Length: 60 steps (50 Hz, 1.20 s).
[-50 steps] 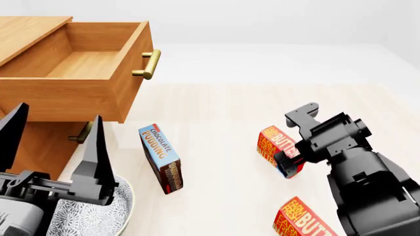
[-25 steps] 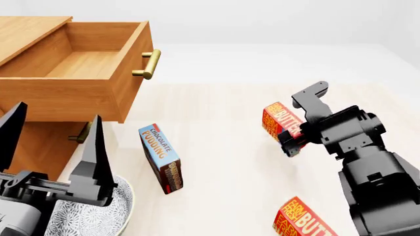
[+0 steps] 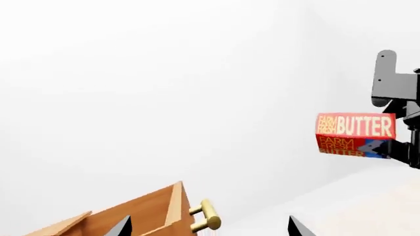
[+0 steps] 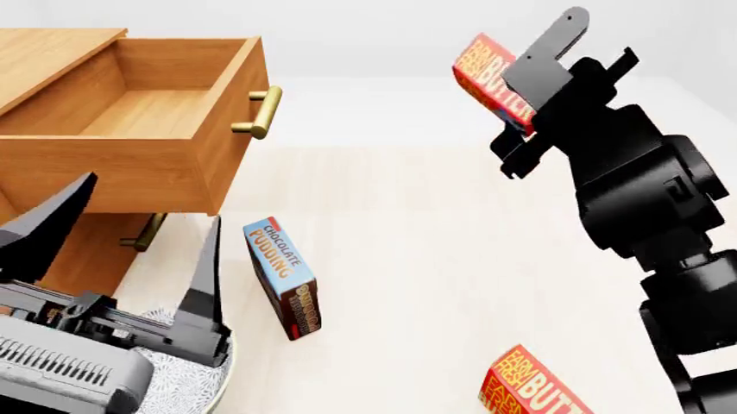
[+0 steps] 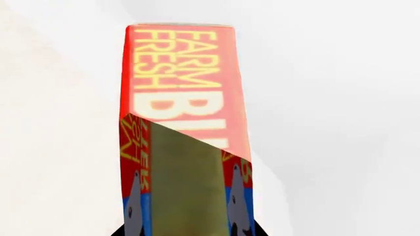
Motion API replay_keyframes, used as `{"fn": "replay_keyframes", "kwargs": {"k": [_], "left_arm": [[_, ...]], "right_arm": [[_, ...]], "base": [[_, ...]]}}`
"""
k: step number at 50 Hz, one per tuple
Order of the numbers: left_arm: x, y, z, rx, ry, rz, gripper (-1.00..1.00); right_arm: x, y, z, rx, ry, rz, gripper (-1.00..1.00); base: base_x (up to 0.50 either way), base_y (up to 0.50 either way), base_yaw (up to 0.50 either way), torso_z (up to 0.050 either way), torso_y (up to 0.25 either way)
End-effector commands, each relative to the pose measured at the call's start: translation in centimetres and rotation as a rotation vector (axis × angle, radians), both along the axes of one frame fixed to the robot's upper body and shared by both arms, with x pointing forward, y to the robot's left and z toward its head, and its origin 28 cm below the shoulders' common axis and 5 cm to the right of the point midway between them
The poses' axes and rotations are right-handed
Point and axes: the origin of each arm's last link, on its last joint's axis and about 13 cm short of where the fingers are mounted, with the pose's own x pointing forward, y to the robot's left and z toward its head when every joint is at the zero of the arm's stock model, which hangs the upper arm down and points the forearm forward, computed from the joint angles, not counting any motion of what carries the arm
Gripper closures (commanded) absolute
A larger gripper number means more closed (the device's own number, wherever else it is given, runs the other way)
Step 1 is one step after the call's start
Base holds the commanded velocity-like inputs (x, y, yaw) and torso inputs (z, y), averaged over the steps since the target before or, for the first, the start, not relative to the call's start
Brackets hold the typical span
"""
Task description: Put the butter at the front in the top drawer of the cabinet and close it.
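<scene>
My right gripper (image 4: 510, 93) is shut on one butter carton (image 4: 488, 71), red-orange with yellow lettering, and holds it high in the air to the right of the cabinet (image 4: 47, 250). The same butter (image 5: 180, 88) fills the right wrist view and shows as a small carton (image 3: 356, 129) in the left wrist view. A second, alike butter carton (image 4: 532, 388) lies near the front edge. The top drawer (image 4: 150, 129) stands pulled open and looks empty, its brass handle (image 4: 262, 112) facing right. My left gripper (image 4: 150, 207) is open, low at the left before the cabinet.
A blue chocolate pudding box (image 4: 283, 278) stands on its edge on the pale floor between the cabinet and the arms. A patterned bowl (image 4: 185, 384) sits under my left gripper. A lower drawer handle (image 4: 145, 231) shows below the open drawer.
My right gripper has lifted the butter carton off the floor and carried it up and away to drawer height. The left gripper has tilted and shifted slightly right.
</scene>
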Motion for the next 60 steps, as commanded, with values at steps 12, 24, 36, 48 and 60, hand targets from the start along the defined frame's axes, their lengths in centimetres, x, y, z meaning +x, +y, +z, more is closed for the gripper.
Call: {"fn": "replay_keyframes", "kwargs": {"k": [12,24,36,48,60], "left_arm": [[7.8,0.9,17.5,0.738,-0.174,0.027,-1.0],[12.2,0.1,21.1,1.043,-0.299,0.051,-1.0],[14.8,-0.3,20.1,1.204,-0.423,-0.002,-1.0],[16.4,-0.9,17.5,1.306,-0.475,-0.054,-1.0],[16.9,-1.7,15.8,1.339,-0.463,-0.108,-1.0]], "right_arm": [[-6.6,0.7,6.3,-0.33,-0.367,0.1,1.0],[-8.2,0.4,8.7,-0.455,-0.465,0.071,1.0],[-10.4,0.3,10.0,-0.523,-0.57,0.13,1.0],[-11.1,0.5,10.0,-0.535,-0.63,0.146,1.0],[-11.2,0.4,9.0,-0.576,-0.622,0.158,1.0]], "base": [[0.0,0.0,0.0,0.0,0.002],[0.0,0.0,0.0,0.0,0.002],[0.0,0.0,0.0,0.0,0.001],[0.0,0.0,0.0,0.0,0.002],[0.0,0.0,0.0,0.002,0.001]]}}
